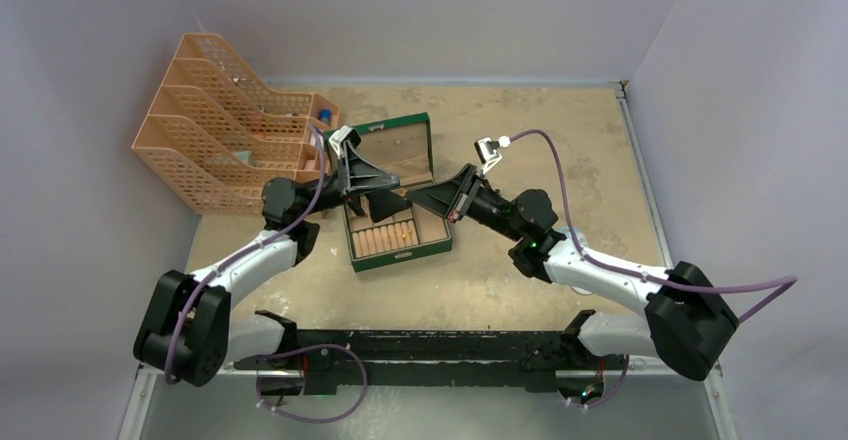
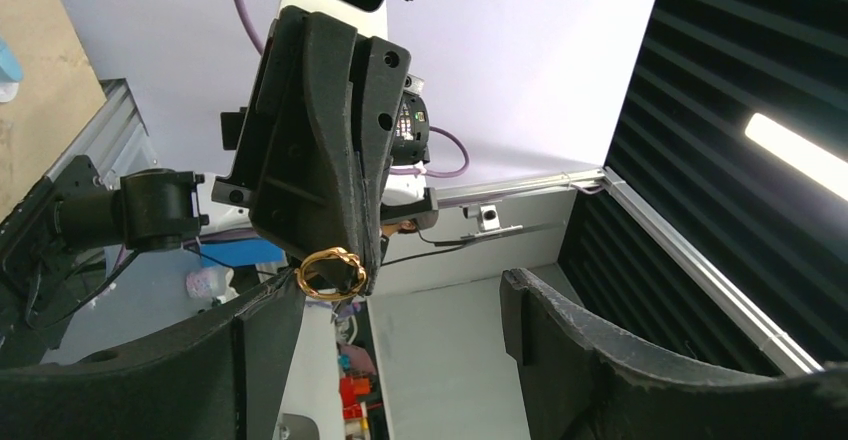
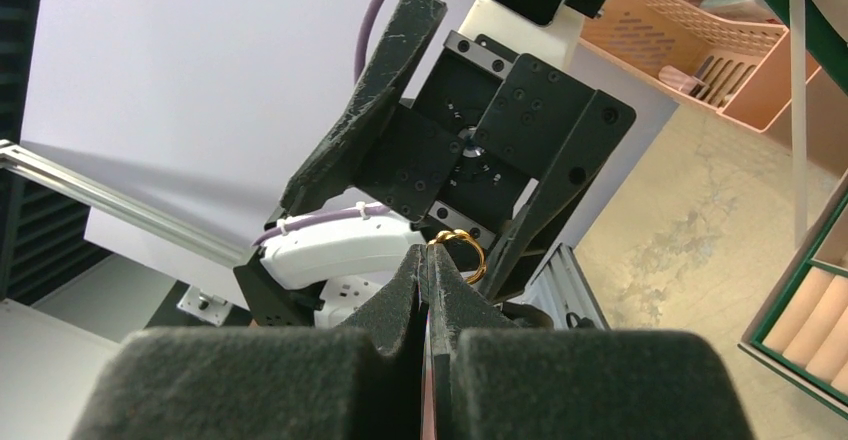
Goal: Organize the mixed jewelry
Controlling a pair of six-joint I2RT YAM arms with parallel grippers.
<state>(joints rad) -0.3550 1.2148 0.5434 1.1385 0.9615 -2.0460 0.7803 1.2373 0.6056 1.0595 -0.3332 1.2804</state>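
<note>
1. Pinching a gold ring [image 2: 330,257] at its very tip, the right gripper [image 3: 428,263] has its two black fingers pressed together on the thin metal. Its own wrist view shows no gap between them.
2. The ring is a slim, shiny wire hoop with a small twist or knot on one side. Whether that is one hoop or two stuck together is too small to tell.
3. It's up in the air over the back part of the green box [image 1: 405,257], between the two grippers and touching only the right one.
4. From the left wrist camera the hoop reads as a flattened oval, its long way running across the picture, hanging off the fingertips. From the right wrist camera it pokes out past the tips, leaning to the right.
5. The left gripper [image 2: 400,305] faces it with jaws wide apart, holding nothing — rough, matte black fingers, curved inwards.
6. Count: two arms, two grippers, one ring in sight. From above, the ring is too small to make out.
7. There's one green box, lid up, with tan lining inside. Its tray holds a row of tan padded rolls, side by side.
8. One orange plastic rack [image 1: 200,130] — mesh-walled and stepped — sits at the back left of the mottled tan table [image 1: 560,160], near the box.
</note>
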